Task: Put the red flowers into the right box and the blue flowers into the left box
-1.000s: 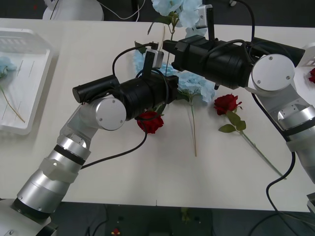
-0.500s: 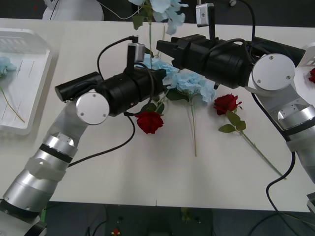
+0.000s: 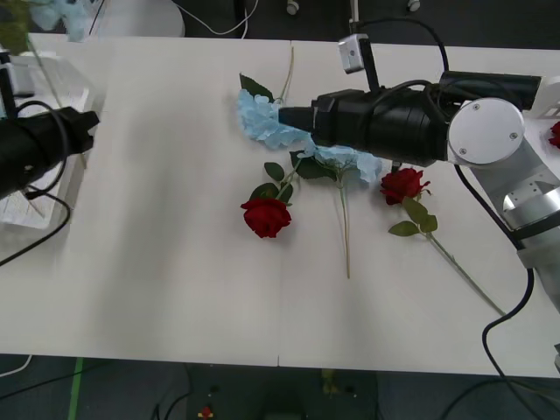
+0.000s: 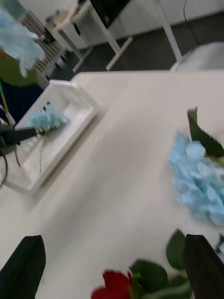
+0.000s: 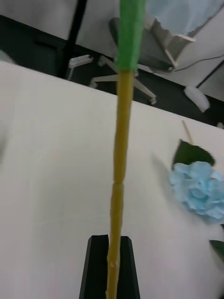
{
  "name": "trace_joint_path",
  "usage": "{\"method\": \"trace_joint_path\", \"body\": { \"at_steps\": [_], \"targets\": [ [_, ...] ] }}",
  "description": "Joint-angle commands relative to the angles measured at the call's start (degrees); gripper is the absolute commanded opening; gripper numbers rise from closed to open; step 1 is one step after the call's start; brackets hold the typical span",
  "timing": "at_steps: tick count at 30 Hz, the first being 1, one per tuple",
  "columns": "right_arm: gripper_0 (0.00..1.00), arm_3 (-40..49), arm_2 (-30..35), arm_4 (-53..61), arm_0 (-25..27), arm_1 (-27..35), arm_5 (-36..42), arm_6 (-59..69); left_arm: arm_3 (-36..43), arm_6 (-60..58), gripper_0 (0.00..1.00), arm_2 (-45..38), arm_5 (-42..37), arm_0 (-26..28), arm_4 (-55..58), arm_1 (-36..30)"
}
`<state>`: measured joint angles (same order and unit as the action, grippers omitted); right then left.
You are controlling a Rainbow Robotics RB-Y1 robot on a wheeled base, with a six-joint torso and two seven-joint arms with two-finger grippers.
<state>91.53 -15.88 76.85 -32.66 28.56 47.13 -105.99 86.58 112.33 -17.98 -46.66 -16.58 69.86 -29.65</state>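
over the ribbed white left box (image 3: 52, 83), left pincer (image 5: 110, 261) clamped on thin blue-flower stem (image 5: 119, 163), right pincer (image 4: 112, 261) apart

You see two red flowers (image 3: 266, 216) lying mid-table beside two blue flowers (image 3: 262, 120); one blue head lies in the left box (image 4: 79, 105), another hangs upright above it.

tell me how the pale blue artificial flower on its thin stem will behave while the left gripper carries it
Probably top-heavy: the left gripper pinches the pale blue artificial flower low on its thin stem, the fluffy head high above. It may sway. Likely light, and the stem looks fairly stiff.
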Motion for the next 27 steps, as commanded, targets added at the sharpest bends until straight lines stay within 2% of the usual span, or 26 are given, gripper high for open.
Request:
{"method": "trace_joint_path", "body": {
  "at_steps": [1, 6, 9, 16, 18, 21, 25, 26, 27],
  "targets": [
    [0.85, 1.1, 0.76, -6.45, -2.24, 4.31, 8.24, 5.62, -7.39, 2.28, 0.0, -7.77, -2.65, -3.81, -6.57, -5.42],
    [0.85, 2.33, 1.11, -14.8, -2.24, 6.69, 20.02, 9.66, -15.91, 2.1, 0.0, -12.34, -2.03, -6.18, -15.01, -9.46],
    [0.85, 3.83, 1.02, -19.28, -2.24, 8.36, 27.4, 9.4, -21.89, 1.49, 0.0, -13.13, -0.71, -7.33, -16.15, -11.75],
    [0.85, 4.44, 0.94, -28.42, -2.24, 9.32, 38.83, 7.64, -29.62, 0.96, 0.01, -12.25, 4.12, -8.82, -17.38, -13.77],
    [0.85, 4.0, 0.32, -30.44, -2.24, 9.32, 39.97, 7.29, -30.15, 0.79, 0.06, -12.25, 4.91, -8.91, -17.74, -13.77],
    [0.85, 1.54, -1.7, -33.26, -2.24, 9.32, 39.71, 6.76, -30.15, 0.17, 0.26, -12.17, 5.0, -9.26, -18.0, -13.77],
    [0.85, -1.53, -2.93, -36.33, -1.62, 8.18, 36.02, 6.5, -30.15, -0.18, 0.28, -10.94, 5.0, -9.79, -16.86, -14.12],
    [0.85, -2.59, -2.93, -36.33, -1.36, 7.83, 34.79, 6.32, -30.15, -0.18, 0.38, -10.5, 5.0, -9.79, -15.1, -14.12],
    [0.85, -3.29, -2.93, -36.25, -1.01, 7.57, 33.73, 6.32, -29.98, 0.08, 0.53, -9.7, 4.82, -9.88, -12.9, -14.12]
  ]
}}
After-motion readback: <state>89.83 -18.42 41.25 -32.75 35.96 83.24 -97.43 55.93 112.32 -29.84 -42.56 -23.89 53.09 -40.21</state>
